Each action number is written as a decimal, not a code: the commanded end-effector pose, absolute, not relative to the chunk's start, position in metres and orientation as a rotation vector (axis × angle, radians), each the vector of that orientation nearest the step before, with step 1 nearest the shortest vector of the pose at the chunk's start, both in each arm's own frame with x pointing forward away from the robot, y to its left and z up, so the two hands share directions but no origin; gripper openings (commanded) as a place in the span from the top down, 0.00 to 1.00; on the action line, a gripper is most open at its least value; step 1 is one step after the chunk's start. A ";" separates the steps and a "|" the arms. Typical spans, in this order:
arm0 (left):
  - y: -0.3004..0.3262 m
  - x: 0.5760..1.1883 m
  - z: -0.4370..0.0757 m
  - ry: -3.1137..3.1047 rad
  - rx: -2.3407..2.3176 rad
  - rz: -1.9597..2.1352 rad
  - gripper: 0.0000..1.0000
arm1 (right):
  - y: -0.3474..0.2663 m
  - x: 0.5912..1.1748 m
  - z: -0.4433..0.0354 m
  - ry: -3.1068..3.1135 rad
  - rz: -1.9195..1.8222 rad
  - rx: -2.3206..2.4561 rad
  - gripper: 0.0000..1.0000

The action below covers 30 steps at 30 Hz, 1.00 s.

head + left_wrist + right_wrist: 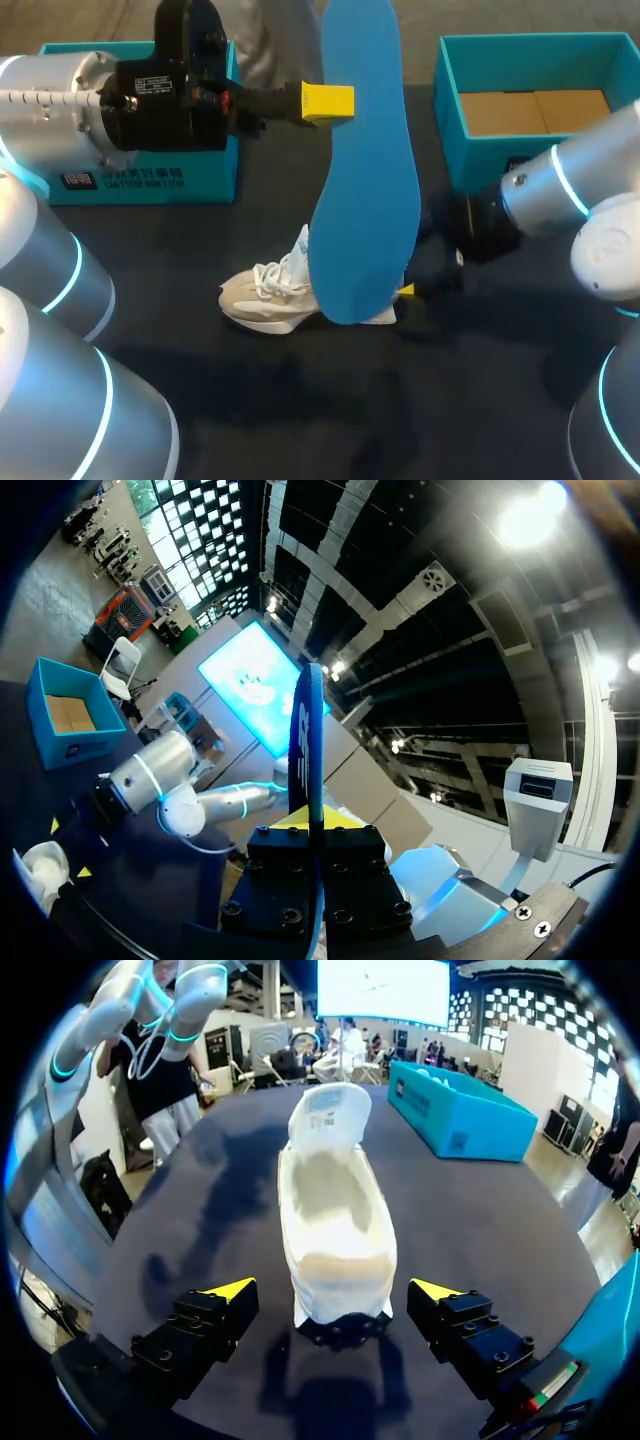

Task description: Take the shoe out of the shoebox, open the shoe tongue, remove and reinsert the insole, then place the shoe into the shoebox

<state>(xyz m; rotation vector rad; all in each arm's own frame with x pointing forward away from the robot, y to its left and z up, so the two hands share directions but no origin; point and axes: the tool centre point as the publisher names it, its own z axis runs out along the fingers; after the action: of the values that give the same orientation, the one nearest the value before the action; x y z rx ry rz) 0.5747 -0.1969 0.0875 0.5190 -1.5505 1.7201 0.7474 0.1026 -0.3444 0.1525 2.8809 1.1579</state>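
Left claw [330, 102] clamps the blue insole [365, 170] upright above the table [300, 400], hiding the shoe [265, 295] heel. Right claw [333, 1290] gapes astride that heel, untouching. Box [450, 100] and lid [150, 180] stand behind.

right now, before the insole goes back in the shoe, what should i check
1. Insole gripped: ok, clamped upright between the left fingers, above the table.
2. Tongue open: ok, it is lifted clear of the opening.
3. Shoe empty inside: ok, nothing shows in it.
4. Shoe steadied: not ok, the right fingers stand open on either side of the heel, with gaps showing.
5. Insole toe matched to shoe toe: cannot tell.
6. Shoebox open for later: ok.
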 end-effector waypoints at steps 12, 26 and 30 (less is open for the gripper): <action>-0.199 0.569 0.087 -1.546 0.528 1.729 1.00 | 0.103 0.743 -0.326 2.946 0.956 0.209 0.00; -0.199 0.569 0.087 -1.546 0.528 1.729 1.00 | 0.105 0.749 -0.308 3.030 0.701 0.281 0.00; -0.199 0.569 0.087 -1.546 0.528 1.729 1.00 | 0.114 0.754 -0.303 3.048 0.639 0.287 0.00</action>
<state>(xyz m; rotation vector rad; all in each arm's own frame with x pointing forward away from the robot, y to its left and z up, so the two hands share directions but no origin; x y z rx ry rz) 0.5746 -0.1969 0.0875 0.5190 -1.5505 1.7202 0.7489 0.1044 -0.3054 0.2814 2.9932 0.8113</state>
